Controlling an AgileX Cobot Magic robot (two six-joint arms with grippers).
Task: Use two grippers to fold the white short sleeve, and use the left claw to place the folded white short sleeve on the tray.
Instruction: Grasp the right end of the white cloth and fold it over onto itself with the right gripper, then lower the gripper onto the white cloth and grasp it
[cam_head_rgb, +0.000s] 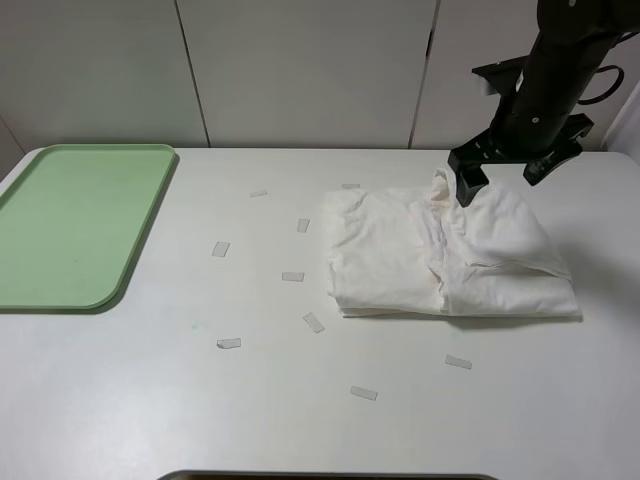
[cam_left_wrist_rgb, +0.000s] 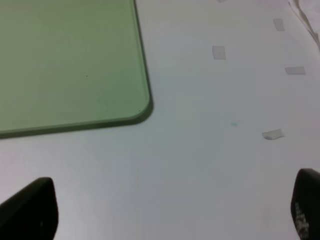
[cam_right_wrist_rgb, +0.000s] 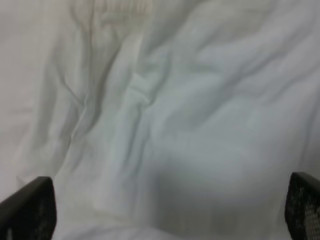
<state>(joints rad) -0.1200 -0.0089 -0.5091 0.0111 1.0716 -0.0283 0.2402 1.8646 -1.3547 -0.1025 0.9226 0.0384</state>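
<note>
The white short sleeve (cam_head_rgb: 440, 255) lies folded in a wrinkled bundle on the right half of the table. My right gripper (cam_head_rgb: 500, 178) hangs open just above the bundle's far edge, its fingers apart and holding nothing. The right wrist view is filled with the shirt's cloth (cam_right_wrist_rgb: 165, 110) under the open right gripper (cam_right_wrist_rgb: 165, 210). The light green tray (cam_head_rgb: 80, 225) rests at the table's far left, with nothing on it. In the left wrist view my left gripper (cam_left_wrist_rgb: 167, 210) stands open over bare table near the tray's corner (cam_left_wrist_rgb: 142, 107). The left arm is out of the high view.
Several small pale tape strips (cam_head_rgb: 292, 276) lie scattered on the white table (cam_head_rgb: 150, 400) between tray and shirt; some show as tape strips (cam_left_wrist_rgb: 272, 134) in the left wrist view. A white panelled wall (cam_head_rgb: 300, 70) runs behind the table. A dark edge (cam_head_rgb: 330, 476) shows at the front.
</note>
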